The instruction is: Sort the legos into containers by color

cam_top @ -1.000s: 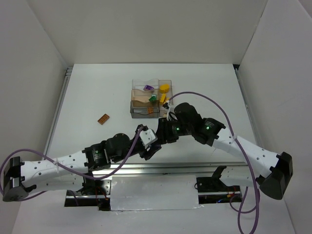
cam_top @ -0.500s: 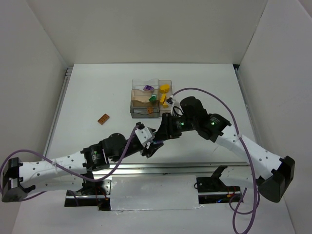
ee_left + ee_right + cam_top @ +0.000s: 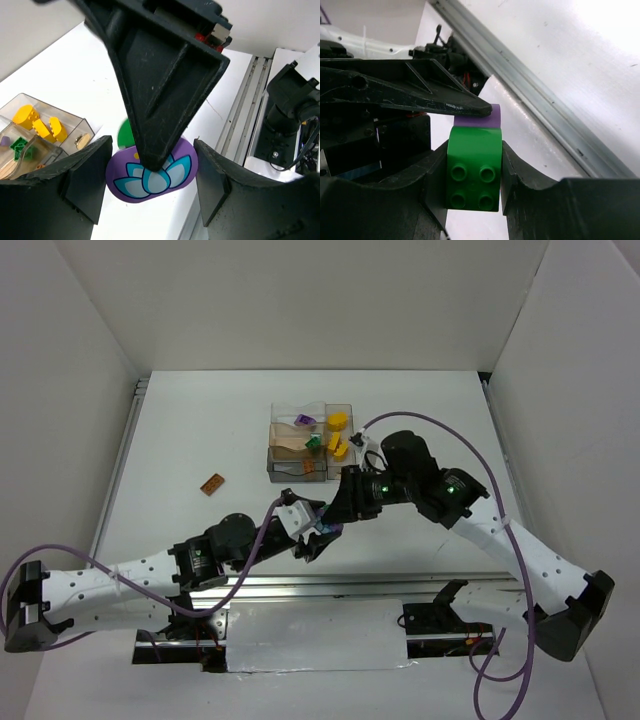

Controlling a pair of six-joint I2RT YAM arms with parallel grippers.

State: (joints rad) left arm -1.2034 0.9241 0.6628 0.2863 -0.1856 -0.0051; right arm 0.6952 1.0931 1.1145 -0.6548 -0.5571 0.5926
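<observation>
A rounded purple lego with a lotus print [image 3: 165, 175] and a green studded top [image 3: 473, 165] hangs above the table in front of the containers. My right gripper [image 3: 473, 172] is shut on the green top. My left gripper [image 3: 152, 187] holds the purple oval by its two ends. In the top view the left gripper [image 3: 318, 537] and the right gripper [image 3: 334, 523] meet tip to tip. The containers [image 3: 290, 466] hold yellow bricks [image 3: 338, 421], a green brick [image 3: 313, 442] and a purple one [image 3: 305, 421]. An orange-brown brick [image 3: 212, 484] lies alone on the table to the left.
An aluminium rail [image 3: 380, 585] runs along the near edge, on the near side of both grippers. White walls close in the table on three sides. A purple cable [image 3: 440, 445] arcs over the right arm. In the left wrist view the containers [image 3: 75, 125] sit at the left edge.
The right gripper rose a little beside the left gripper, still closed on the green top. The left arm shifted only slightly.
</observation>
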